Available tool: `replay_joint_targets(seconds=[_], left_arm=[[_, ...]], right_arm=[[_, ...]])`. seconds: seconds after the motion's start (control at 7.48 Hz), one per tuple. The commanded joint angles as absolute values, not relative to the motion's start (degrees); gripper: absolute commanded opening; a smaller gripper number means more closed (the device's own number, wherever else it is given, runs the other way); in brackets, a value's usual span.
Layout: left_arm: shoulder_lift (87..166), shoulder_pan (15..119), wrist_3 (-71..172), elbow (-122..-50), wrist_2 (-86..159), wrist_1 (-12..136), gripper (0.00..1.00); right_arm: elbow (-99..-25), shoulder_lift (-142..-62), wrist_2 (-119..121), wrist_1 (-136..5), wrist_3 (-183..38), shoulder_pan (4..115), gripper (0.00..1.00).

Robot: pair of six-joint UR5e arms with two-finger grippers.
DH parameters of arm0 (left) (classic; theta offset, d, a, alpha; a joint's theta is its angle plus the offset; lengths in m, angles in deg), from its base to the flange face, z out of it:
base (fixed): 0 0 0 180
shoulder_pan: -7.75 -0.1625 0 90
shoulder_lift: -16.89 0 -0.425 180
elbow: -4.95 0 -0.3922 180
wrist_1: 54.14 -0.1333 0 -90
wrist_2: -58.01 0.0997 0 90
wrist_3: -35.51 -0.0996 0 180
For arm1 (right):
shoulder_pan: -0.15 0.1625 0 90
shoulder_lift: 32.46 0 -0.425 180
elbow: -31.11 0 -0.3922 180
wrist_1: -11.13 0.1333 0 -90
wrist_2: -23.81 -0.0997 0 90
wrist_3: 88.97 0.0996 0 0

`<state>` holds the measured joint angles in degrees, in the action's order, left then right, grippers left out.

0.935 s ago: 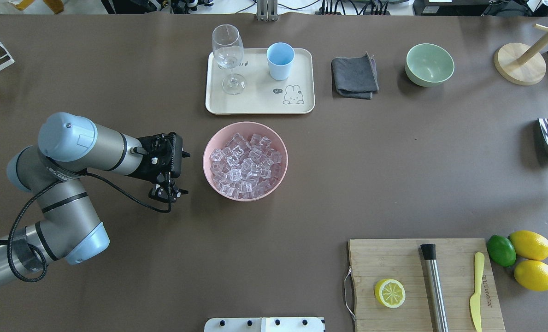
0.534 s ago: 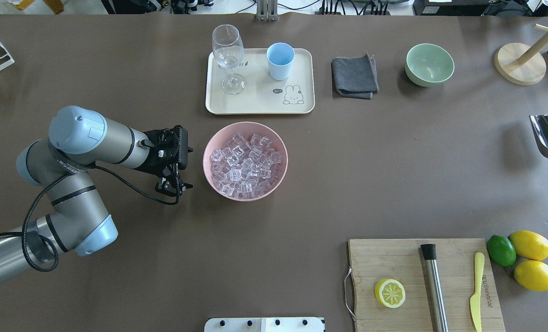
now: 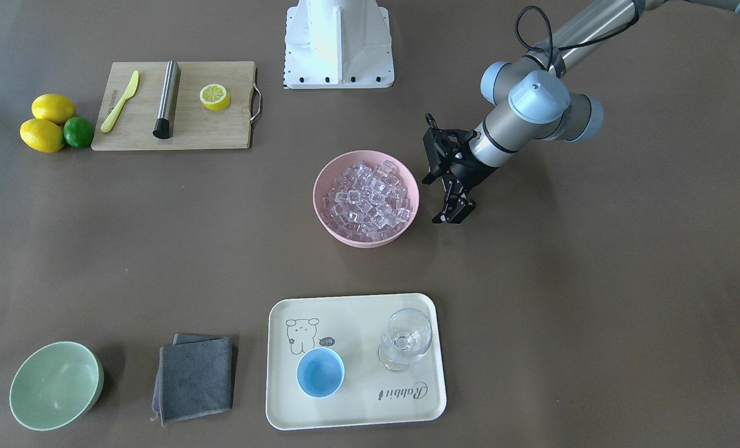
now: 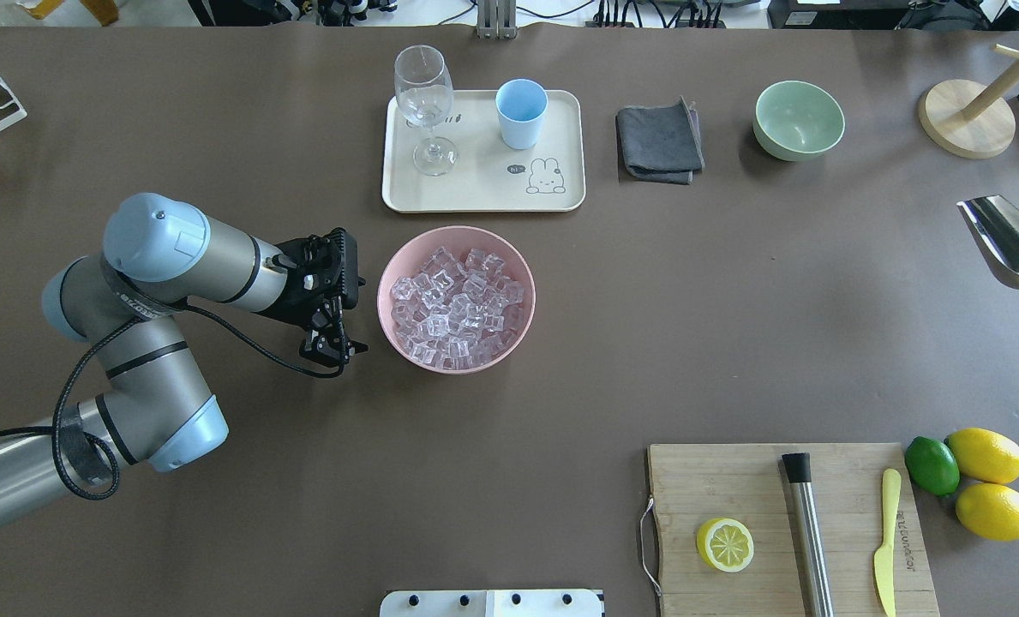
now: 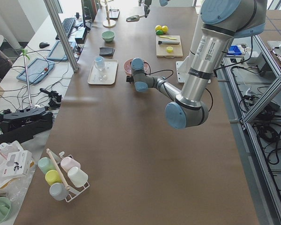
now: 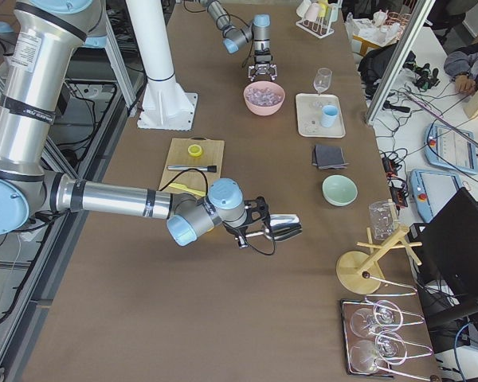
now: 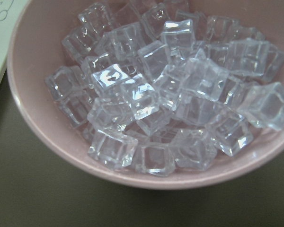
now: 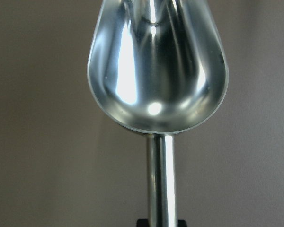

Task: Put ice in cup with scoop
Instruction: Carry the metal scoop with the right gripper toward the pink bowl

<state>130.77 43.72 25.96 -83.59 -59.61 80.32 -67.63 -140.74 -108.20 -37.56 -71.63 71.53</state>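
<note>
The ice (image 4: pixel 458 304) fills a pink bowl (image 4: pixel 380 296) at mid-table; it also shows in the front view (image 3: pixel 368 199) and fills the left wrist view (image 7: pixel 165 94). The light-blue cup (image 4: pixel 521 111) stands empty on a cream tray (image 4: pixel 483 193), beyond the bowl. My left gripper (image 4: pixel 333 347) hangs just beside the bowl's left rim, looking open and empty. My right gripper (image 8: pixel 158 223) is shut on the handle of the steel scoop (image 8: pixel 156 71), which is empty. The scoop (image 4: pixel 1010 244) is held above the table at the overhead view's right edge.
A clear stemmed glass (image 4: pixel 424 98) stands on the tray beside the cup. A grey cloth (image 4: pixel 659 141) and a green bowl (image 4: pixel 799 120) lie to the right. A cutting board (image 4: pixel 783 523) with a lemon half, steel cylinder and knife is front right, next to lemons (image 4: pixel 989 484).
My left gripper has moved right, closer to the pink bowl. The scoop has moved left and further into the overhead view, and away from me.
</note>
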Motion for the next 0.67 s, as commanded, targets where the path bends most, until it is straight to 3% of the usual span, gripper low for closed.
replay_joint_targets(seconds=[0.0,0.4,0.53], left_arm=[[131.0,42.7,27.2,-83.6,-59.7,80.6,0.99],[132.1,42.4,27.3,-82.2,-59.3,80.7,0.99],[132.7,42.5,27.3,-81.5,-59.3,80.8,0.99]], right_arm=[[-75.9,-139.9,-109.1,-49.7,-83.7,75.5,0.00],[-86.5,-136.9,-107.9,-66.8,-95.9,75.4,0.00],[-88.9,-132.3,-106.1,-73.5,-99.2,73.0,0.00]])
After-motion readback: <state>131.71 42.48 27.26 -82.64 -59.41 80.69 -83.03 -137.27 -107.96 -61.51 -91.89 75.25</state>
